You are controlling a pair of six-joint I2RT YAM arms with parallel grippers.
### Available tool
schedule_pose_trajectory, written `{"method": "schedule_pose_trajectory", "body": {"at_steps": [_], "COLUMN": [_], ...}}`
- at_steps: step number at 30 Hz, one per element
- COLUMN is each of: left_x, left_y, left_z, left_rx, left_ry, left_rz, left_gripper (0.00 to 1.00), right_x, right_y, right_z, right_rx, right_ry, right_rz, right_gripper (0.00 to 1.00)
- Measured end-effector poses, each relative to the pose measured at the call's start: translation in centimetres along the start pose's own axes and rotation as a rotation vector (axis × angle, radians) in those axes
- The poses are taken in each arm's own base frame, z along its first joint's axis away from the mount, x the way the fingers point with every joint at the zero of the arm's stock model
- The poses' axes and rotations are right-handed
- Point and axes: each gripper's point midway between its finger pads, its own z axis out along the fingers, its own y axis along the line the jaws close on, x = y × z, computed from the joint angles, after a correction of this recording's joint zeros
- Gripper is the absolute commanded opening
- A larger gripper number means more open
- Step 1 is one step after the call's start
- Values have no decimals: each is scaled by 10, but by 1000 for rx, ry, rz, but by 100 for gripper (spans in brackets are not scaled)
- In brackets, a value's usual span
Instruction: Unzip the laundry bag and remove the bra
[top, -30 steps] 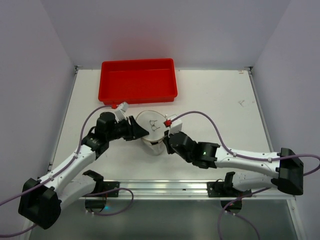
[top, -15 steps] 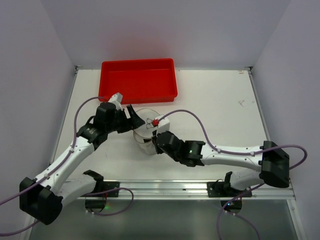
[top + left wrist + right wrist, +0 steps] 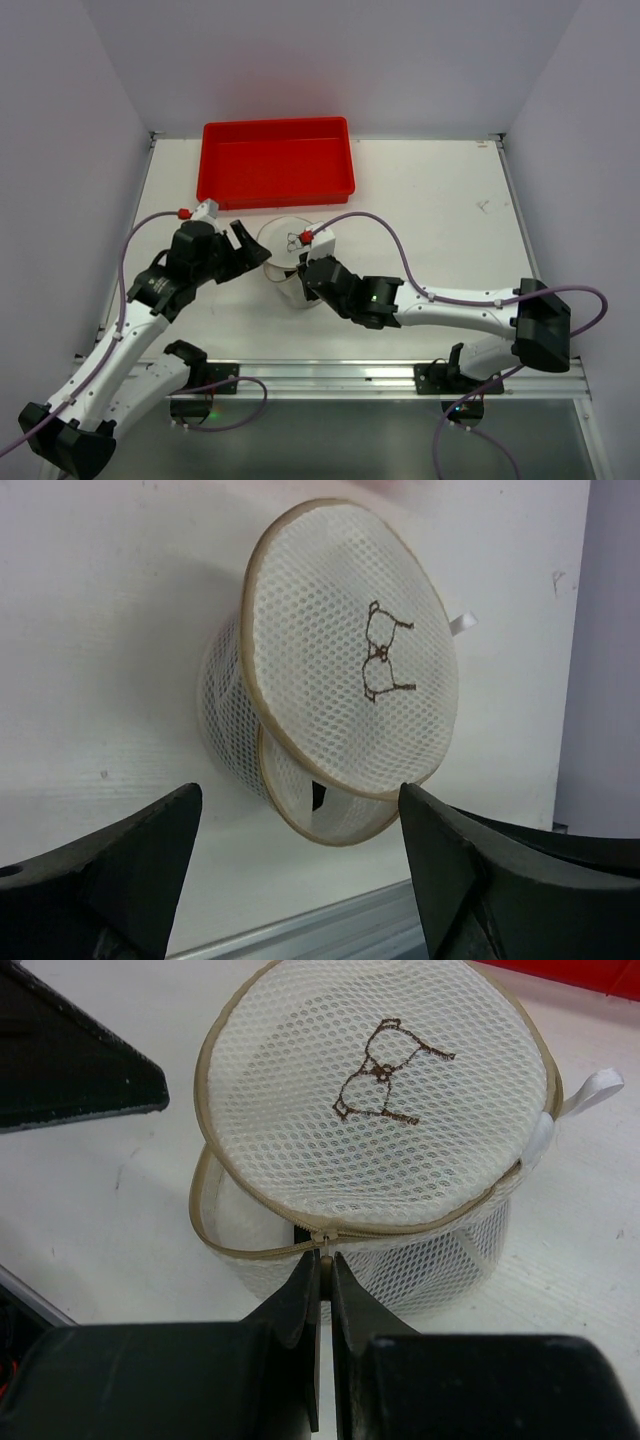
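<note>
Looking down the right wrist view first, I see the right pincer (image 3: 322, 1258) nearly shut, its two fingers pinched on the zipper pull (image 3: 322, 1241) at the near side of the laundry bag (image 3: 440, 1260). To the left of the pull the zip is parted: the tan rim of the lid flap (image 3: 460, 1140) stands off the tan rim of the bowl below it, leaving a curved gap. To the right the two rims run together. The flap is tilted, raised on the parted side, and carries a brown stitched mark (image 3: 385, 1075). A white loop tab (image 3: 600, 1088) sticks out at the far right of the bag.

The left pincer (image 3: 250, 250) is spread wide and grips nothing. In its own wrist view its two dark fingers (image 3: 140, 860) frame the bag from one side, apart from the mesh. In that view a small dark patch (image 3: 317, 795) shows in the gap between flap and bowl. I cannot tell whether that is the bra or something else. I see no black cloth outside the bag.

From above, the bag stands upright on the white bench (image 3: 430, 200), between the two pincers. The red tray (image 3: 275, 165) sits just beyond it, near the back edge.
</note>
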Motion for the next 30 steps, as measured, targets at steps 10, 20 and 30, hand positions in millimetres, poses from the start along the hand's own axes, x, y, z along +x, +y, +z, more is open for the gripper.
{"method": "schedule_pose_trajectory", "body": {"at_steps": [10,20,30], "left_x": [50,46,46], "left_y": [10,-6,-8], "left_z": [7,23,41], "left_rx": [36,69,73], "left_ry": [148,174,186], "left_rz": [-253,-354,-390], "left_gripper": [97,98,76], "right_x": [2,9,9], "right_y": [1,3,7], "right_z": [5,13,14], "right_rx": [12,16,8], "right_ry": [0,6,3], "right_rz": [11,7,8], "right_gripper": [0,0,0]}}
